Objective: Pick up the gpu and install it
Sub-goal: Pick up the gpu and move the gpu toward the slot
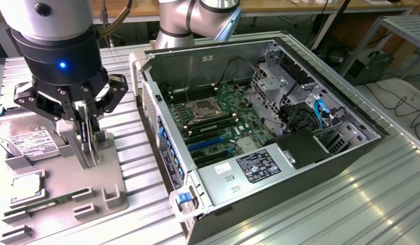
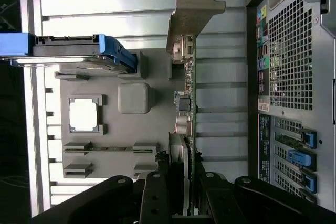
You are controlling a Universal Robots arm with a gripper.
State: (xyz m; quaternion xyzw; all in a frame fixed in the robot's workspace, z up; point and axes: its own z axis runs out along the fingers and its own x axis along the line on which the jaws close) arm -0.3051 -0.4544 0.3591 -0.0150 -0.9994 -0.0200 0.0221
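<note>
The gpu stands on edge over the grey fixture tray, with its green board edge and silver metal bracket showing in the wrist view. My gripper is shut on the card, one black finger on each side. In the exterior view the gripper hangs straight down over the tray at the exterior view's left, the thin gpu pinched between the fingers. I cannot tell whether the card's lower edge still rests in its holder.
The open computer case lies beside the tray at the exterior view's right, motherboard and blue expansion slots exposed. On the tray lie a hard drive, a processor and a green memory stick. The case's rear grille is close to the card.
</note>
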